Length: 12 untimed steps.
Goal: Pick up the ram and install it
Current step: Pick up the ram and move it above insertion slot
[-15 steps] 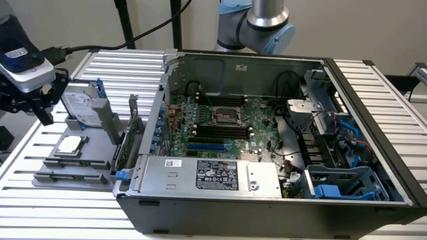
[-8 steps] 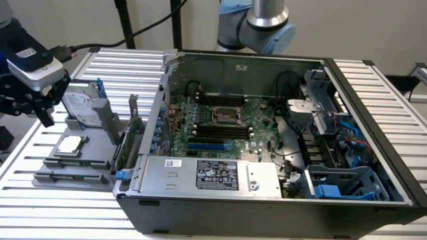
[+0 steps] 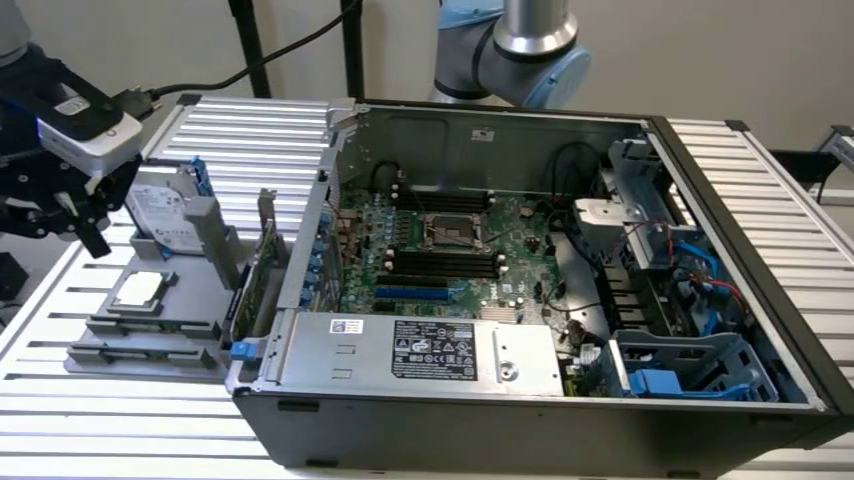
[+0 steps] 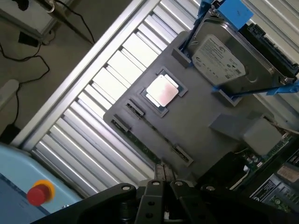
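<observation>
My gripper [image 3: 91, 238] hangs at the exterior view's left, above the table beside a grey holder tray [image 3: 200, 300]. Its fingers [image 4: 161, 179] are pressed together and hold nothing. In the wrist view they hover over the tray's [image 4: 201, 121] near edge. The ram [image 4: 142, 145] shows as a thin green edge lying in one of the tray's long clipped slots, just ahead of the fingertips. The open computer case [image 3: 534, 420] lies to the exterior view's right, and the black memory slots [image 3: 441, 265] on its motherboard stand bare.
On the tray sit a silver processor chip [image 4: 162, 91], a hard drive [image 4: 224, 56] in a blue bracket and an upright green card [image 3: 260, 270]. A red stop button [image 4: 39, 193] shows beyond the slatted table's edge. Cables and drive cages crowd the case's right side.
</observation>
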### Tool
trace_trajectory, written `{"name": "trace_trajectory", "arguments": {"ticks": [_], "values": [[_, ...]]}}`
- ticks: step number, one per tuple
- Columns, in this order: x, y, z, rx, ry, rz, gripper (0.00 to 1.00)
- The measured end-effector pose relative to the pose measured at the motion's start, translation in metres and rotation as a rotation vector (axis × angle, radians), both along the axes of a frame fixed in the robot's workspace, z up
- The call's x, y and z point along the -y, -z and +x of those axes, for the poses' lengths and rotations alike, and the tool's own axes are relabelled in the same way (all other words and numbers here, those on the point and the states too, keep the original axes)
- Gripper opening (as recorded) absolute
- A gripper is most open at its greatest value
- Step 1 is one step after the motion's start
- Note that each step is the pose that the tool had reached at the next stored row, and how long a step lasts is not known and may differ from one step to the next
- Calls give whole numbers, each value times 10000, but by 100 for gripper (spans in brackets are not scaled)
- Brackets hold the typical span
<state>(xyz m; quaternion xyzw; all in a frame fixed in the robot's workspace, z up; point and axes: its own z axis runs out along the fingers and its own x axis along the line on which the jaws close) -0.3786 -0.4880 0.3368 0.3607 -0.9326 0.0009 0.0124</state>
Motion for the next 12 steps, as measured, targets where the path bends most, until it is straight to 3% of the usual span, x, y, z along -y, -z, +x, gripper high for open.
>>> {"name": "trace_trajectory", "arguments": {"ticks": [12], "values": [[0, 64, 0, -71, -2184, 0, 11]]}}
